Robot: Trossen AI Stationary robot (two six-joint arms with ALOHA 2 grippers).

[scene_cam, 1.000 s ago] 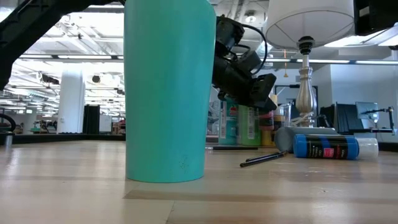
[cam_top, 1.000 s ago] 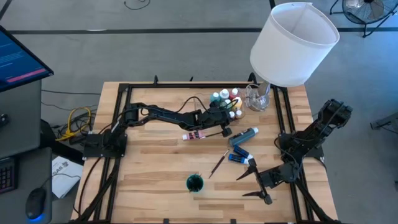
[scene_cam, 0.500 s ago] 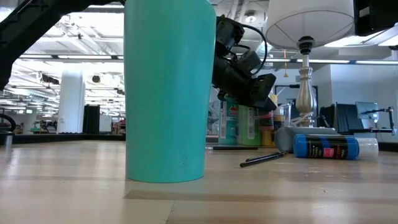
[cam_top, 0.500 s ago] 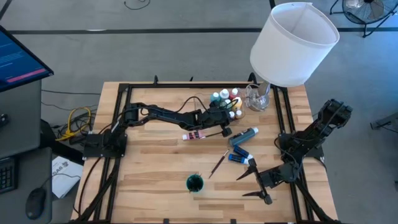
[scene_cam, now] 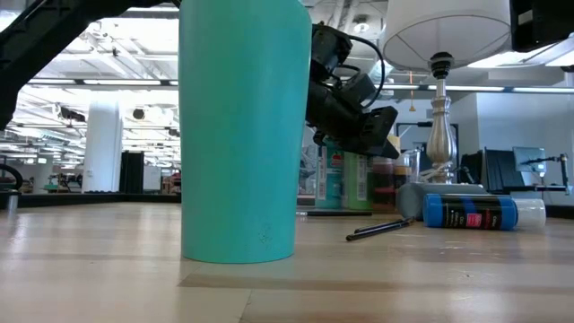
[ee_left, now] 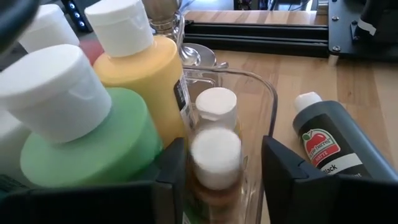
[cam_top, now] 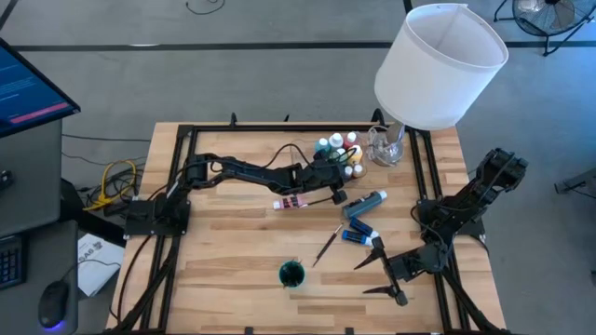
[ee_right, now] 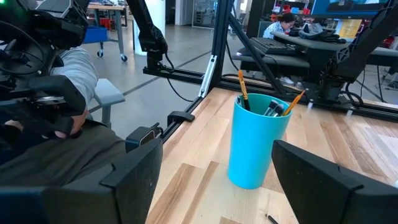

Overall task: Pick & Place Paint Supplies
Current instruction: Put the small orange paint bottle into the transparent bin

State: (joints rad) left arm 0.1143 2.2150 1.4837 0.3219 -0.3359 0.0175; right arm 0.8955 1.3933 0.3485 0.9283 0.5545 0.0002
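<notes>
Currently left gripper [cam_top: 346, 177] sits at the clear tray [ee_left: 264, 93] of paint bottles [cam_top: 337, 149], table's 1 o'clock area; its fingers [ee_left: 171, 177] straddle a tiny white-capped bottle [ee_left: 214, 152] in the tray, with a slight gap either side, grip not confirmed. Green bottle [ee_left: 87, 146] and yellow bottle [ee_left: 146, 71] stand just beside it. Black bottle [ee_left: 333, 143] lies outside the tray. Right gripper [cam_top: 380, 270] is parked at 5 o'clock, fingers spread, nothing held. Teal cup [cam_top: 291, 274] at 6 o'clock, loose brush [cam_top: 328, 244] near centre.

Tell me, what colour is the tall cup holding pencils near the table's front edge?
The cup is teal, a blue-green; the right wrist view shows it best.
</notes>
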